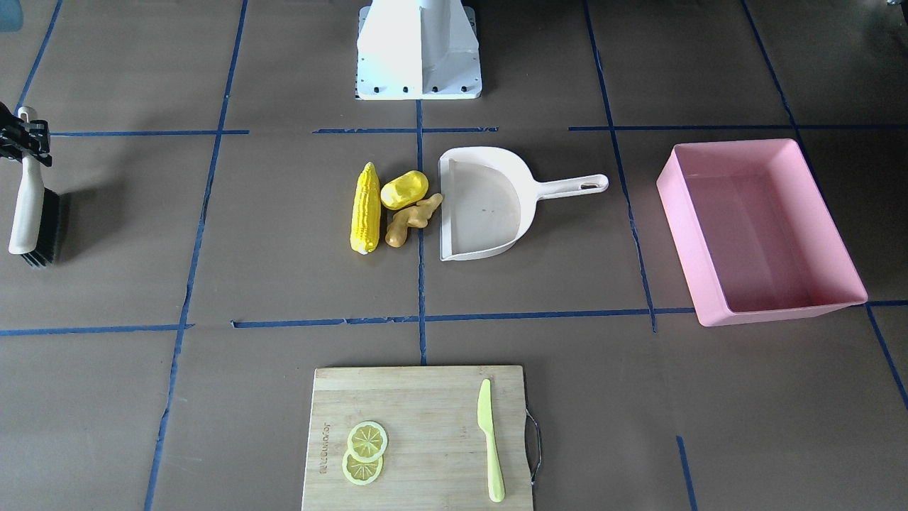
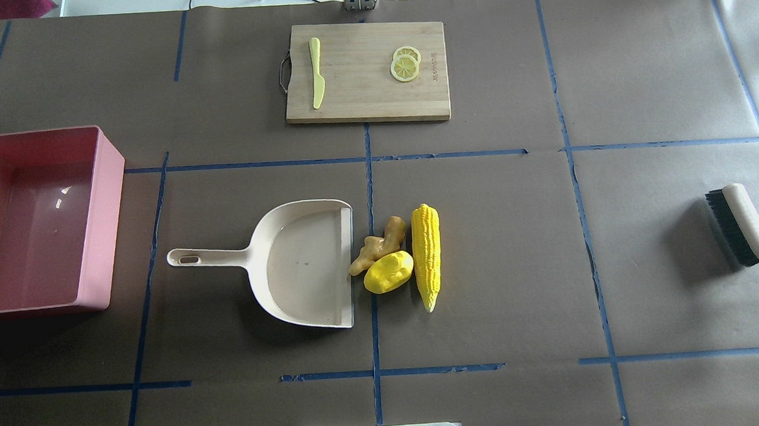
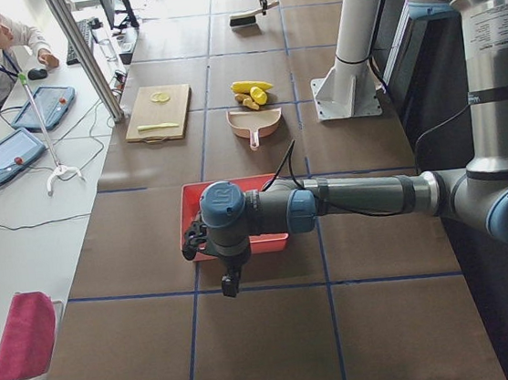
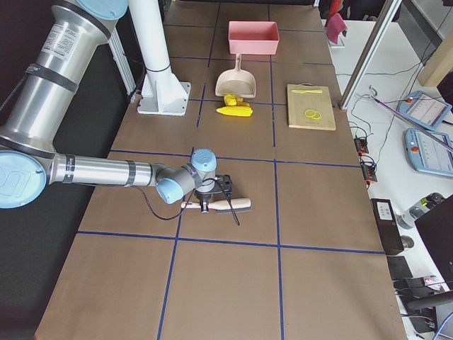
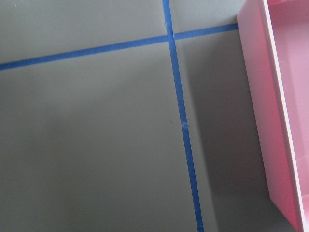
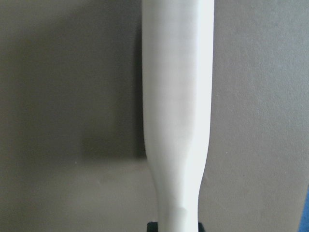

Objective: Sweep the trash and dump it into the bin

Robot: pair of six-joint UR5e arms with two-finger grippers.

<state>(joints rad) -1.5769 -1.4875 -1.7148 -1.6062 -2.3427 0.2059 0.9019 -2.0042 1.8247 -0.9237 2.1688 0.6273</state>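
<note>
**Status: sweeping not begun; nothing dumped.**

1. The worktop carries every item of the task. None of the trash has entered a container.
2. The bin stands at my left end of the worktop, well apart from the trash. I see nothing in it.
3. The dustpan lies flat near the centre. Its mouth faces the trash and its handle points toward the bin. The pan is bare.
4. The brush is out at the far right end, well away from the trash, with its bristles clear of the heap.
5. The trash lies in a tight group just outside the pan's mouth:
   - The corn cob lies farthest from the pan.
   - The lemon-like lump lies between the cob and the pan.
   - The ginger root has one end right at the pan's lip.
6. The right pincer is clamped on the end of the brush handle.
7. The left pincer hangs just outside the bin's end wall. I cannot tell how far open it is, and I see nothing in it.

**Outstanding, in my judgement:**
- Carry the brush to the heap.
- Push all three pieces into the pan.
- Take the pan by its handle with the left arm.
- Tip the pan over the bin.
</note>
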